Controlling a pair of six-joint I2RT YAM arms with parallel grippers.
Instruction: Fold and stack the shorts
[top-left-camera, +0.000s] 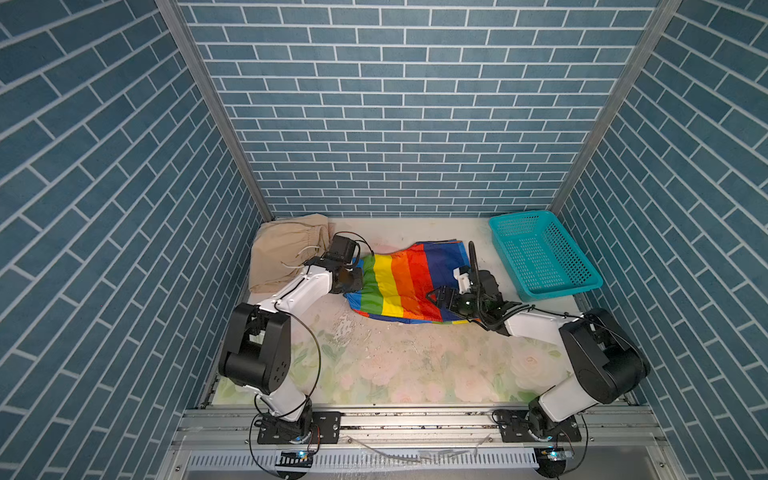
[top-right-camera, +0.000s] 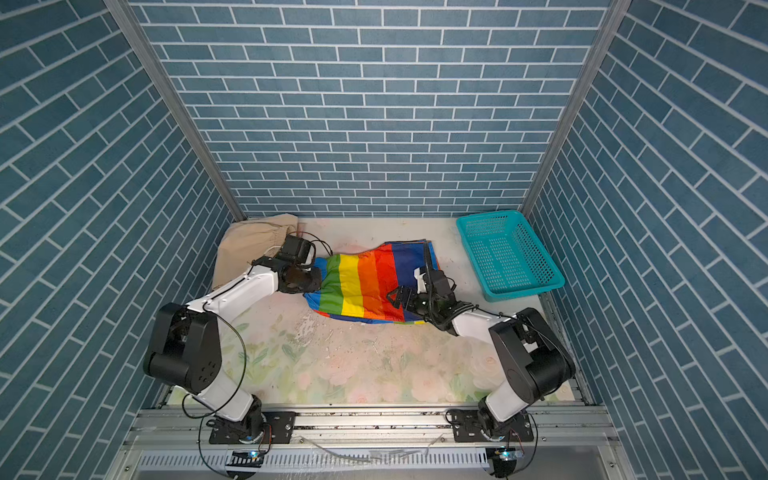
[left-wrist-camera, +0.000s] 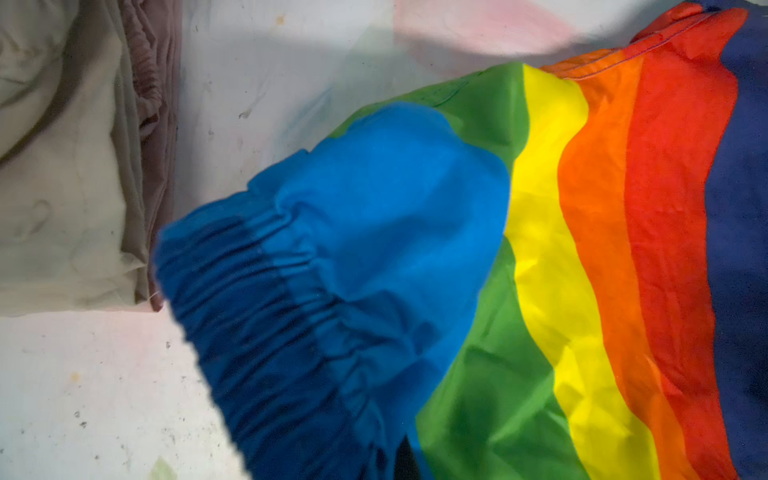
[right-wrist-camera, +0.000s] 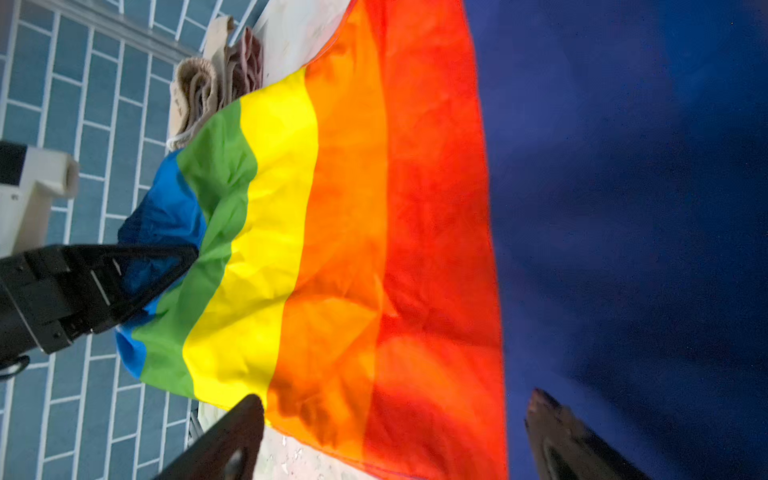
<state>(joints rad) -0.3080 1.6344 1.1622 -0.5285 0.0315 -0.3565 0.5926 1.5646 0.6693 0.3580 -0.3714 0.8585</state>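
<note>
Blue brick-pattern walls on three sides; floral table (top-left-camera: 395, 374), surface flaked near the middle. Rainbow-striped shorts (top-left-camera: 399, 282) lie spread on it, stretched between the two sets of jaws. Beige shorts (top-left-camera: 286, 245) sit folded just behind the left jaws, a pinkish pair (left-wrist-camera: 153, 104) under them. Teal basket (top-left-camera: 559, 292) stands well beyond the right jaws. Left jaws: closed on the blue elastic waistband (left-wrist-camera: 291, 299), which bunches up toward them. Right jaws: wide, holding nothing, fingertips (right-wrist-camera: 232, 432) straddling the red and navy stripes at the opposite end. Risks, as I judge them: the fabric looks slick, so a thin pinch of elastic may slip out. If left pulls before right closes, the cloth drags and crumples. Right may catch only the top layer, skewing the fold. A backward swing of the left jaws could knock the beige stack.
</note>
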